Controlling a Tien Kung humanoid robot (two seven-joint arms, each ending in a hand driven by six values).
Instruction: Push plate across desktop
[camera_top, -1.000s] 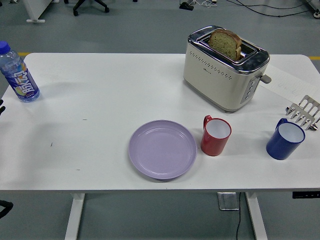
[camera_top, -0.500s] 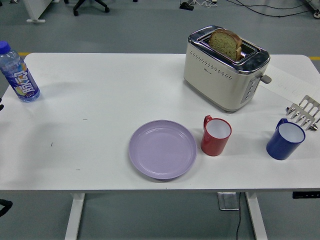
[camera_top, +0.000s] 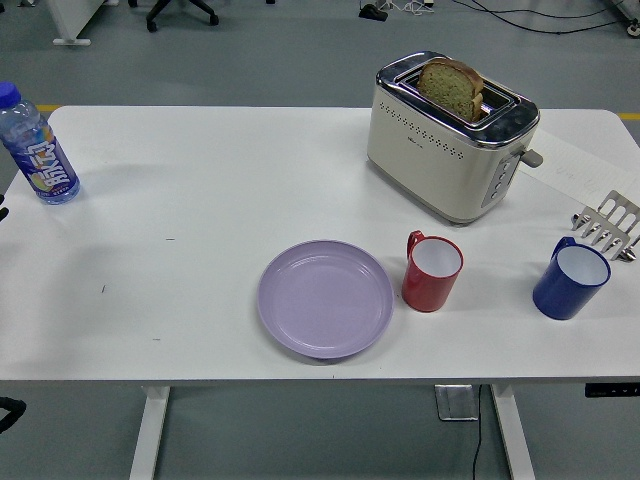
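Left hand (camera_top: 3, 213) cut off at edge; plate (camera_top: 325, 298) untouched.

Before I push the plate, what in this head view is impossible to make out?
- Left hand: only a dark tip at the left edge; pose unknown.
- Right hand: out of frame.
- Metal rack: cropped by the right edge.
- Toaster slots: bread slice hides their depth.
- Bottle label: too small.
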